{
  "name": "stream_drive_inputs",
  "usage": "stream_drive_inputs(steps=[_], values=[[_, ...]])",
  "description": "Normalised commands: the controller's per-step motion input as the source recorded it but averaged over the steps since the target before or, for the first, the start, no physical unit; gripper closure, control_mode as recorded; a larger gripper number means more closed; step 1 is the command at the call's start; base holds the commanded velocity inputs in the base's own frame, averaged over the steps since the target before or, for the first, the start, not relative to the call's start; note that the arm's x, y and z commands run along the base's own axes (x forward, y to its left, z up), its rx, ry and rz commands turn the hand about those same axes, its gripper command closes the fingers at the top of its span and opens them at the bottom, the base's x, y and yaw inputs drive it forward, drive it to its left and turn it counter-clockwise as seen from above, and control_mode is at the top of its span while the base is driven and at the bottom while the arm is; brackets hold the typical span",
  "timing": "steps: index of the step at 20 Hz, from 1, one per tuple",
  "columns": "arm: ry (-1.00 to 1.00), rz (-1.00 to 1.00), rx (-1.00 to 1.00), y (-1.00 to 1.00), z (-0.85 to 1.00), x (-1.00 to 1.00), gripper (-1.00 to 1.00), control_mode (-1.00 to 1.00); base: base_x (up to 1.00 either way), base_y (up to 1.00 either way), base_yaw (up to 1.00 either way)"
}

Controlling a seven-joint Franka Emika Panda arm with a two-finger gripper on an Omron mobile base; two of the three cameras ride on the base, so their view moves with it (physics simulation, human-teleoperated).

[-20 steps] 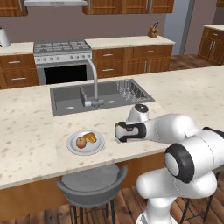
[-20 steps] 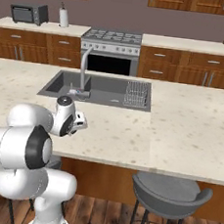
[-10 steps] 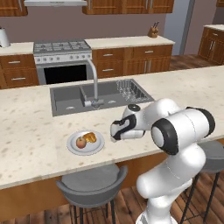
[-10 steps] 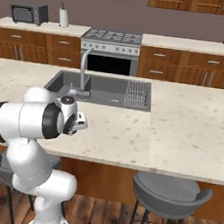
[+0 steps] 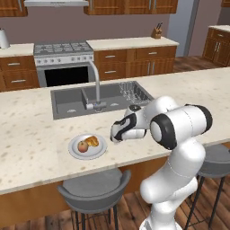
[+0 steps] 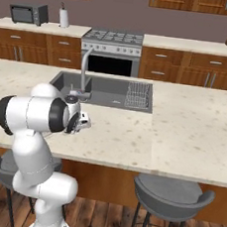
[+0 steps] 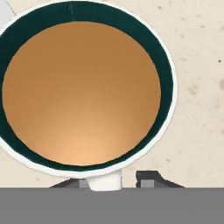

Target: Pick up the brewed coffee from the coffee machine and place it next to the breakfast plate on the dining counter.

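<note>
A warm wood kitchen is stretching behind the long speckled dining counter (image 5: 31, 130), with its grey sink (image 5: 72, 101) and curved faucet (image 5: 95, 83) in the middle and a stove (image 5: 63, 60) against the back wall. The white arm is bending low over the counter's near edge, its gripper (image 5: 117, 133) pointing down just to the right of the breakfast plate (image 5: 87, 146), where the fruit and the pastry are sitting.

From the hand view, the brewed coffee (image 7: 83, 92) is lying directly under the gripper, its rim close up and the brown liquid level, with bare counter around it. The mug's handle stub is pointing toward the bottom of that view, between two dark finger tips (image 7: 151, 178). The mug looks to be standing on the stone near the plate; from the base views the wrist is hiding it.

Whether the jaws are clamping the mug's wall or letting go, I cannot tell. My guess is the placing is nearly finished, and the next move turns on lifting straight up, away from the rim, without dragging the mug sideways toward the plate.
</note>
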Motion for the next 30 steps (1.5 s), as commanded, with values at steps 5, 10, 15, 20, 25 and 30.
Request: stream_drive_inputs(steps=[5, 10, 15, 20, 25, 30], values=[[0.00, 0.01, -0.04, 0.29, 0.00, -0.21, -1.00, -1.00, 0.00, 0.00, 0.00], [-0.04, 0.00, -0.03, 0.10, 0.12, -0.45, -1.00, -1.00, 0.00, 0.00, 0.00], [-0.06, 0.00, 0.00, -0.13, 0.33, -0.61, -1.00, -1.00, 0.00, 0.00, 0.00], [-0.15, 0.00, 0.00, -0.21, 0.68, -0.66, -1.00, -1.00, 0.00, 0.00, 0.00], [-0.26, 0.00, 0.01, -0.18, 0.82, -0.80, -1.00, -1.00, 0.00, 0.00, 0.00], [-0.36, 0.00, 0.10, -0.21, 0.96, -0.85, -1.00, -1.00, 0.00, 0.00, 0.00]])
